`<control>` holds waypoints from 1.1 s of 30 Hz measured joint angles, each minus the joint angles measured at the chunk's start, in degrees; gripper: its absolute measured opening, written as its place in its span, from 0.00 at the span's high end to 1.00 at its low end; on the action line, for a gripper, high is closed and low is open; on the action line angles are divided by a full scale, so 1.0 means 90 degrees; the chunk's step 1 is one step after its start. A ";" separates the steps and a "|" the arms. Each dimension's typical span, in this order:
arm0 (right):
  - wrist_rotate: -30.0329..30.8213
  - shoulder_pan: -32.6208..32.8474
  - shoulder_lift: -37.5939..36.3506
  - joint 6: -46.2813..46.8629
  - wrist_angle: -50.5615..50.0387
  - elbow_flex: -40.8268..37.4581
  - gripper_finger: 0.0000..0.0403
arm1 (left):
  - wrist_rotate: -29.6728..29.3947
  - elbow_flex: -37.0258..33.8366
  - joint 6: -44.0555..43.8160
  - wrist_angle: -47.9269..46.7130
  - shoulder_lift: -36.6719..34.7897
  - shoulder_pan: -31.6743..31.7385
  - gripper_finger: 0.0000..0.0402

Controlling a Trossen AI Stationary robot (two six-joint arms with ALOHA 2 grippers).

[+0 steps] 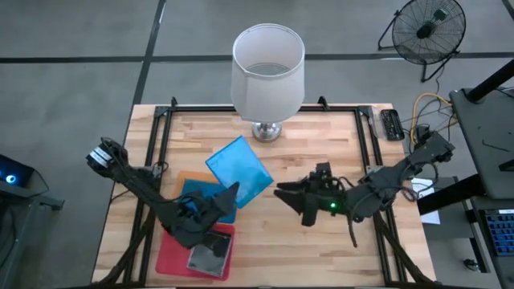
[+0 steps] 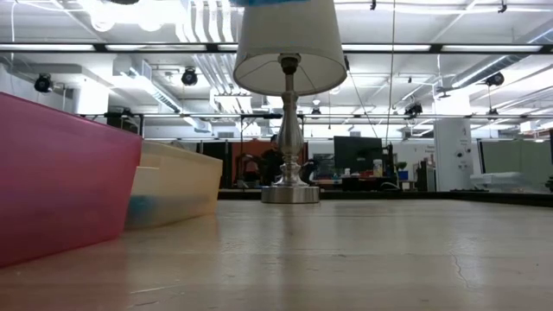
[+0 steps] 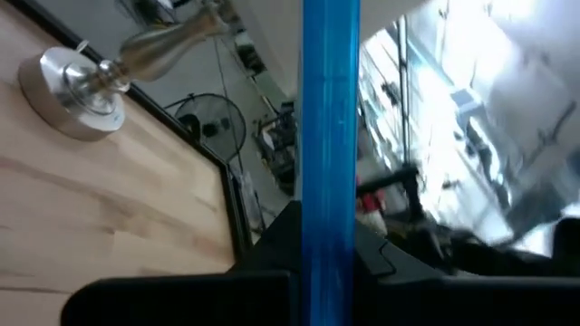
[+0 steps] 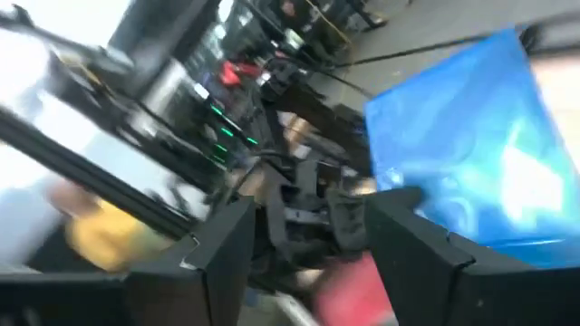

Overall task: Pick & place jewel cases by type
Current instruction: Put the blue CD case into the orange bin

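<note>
We see a wooden butcher-block worktop (image 1: 265, 233) on grey floor (image 1: 72, 80). White-shaded lamp (image 1: 267, 68) with a chrome base stands at the far edge. Black floor fan (image 1: 424, 30) sits far right. In the low view: open workshop, exposed ceiling ducts (image 2: 203, 22), strip lights, monitors (image 2: 359, 155) behind.

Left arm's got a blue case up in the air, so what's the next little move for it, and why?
Probably carry it to the right end effector and hand it over. The left end effector is shut on the blue jewel case, held above the table, and another blue case already lies in the orange tray, while a dark case sits in the pink tray. The right end effector waits nearby, open and empty.
</note>
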 joint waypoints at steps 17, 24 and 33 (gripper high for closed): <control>-0.0719 -0.0583 0.0852 0.1302 0.0938 -0.0637 0.50 | -0.0082 -0.0005 0.2878 -0.0125 -0.1025 -0.1684 0.98; -0.1293 -0.0778 0.1500 0.0337 0.2457 -0.0640 0.52 | 0.0183 -0.0005 0.2771 -0.0060 -0.1030 -0.1682 0.98; -0.1615 -0.0870 0.0900 -0.0160 0.1959 -0.0637 0.52 | 0.0264 0.0093 0.2999 0.0133 -0.1073 -0.1700 0.98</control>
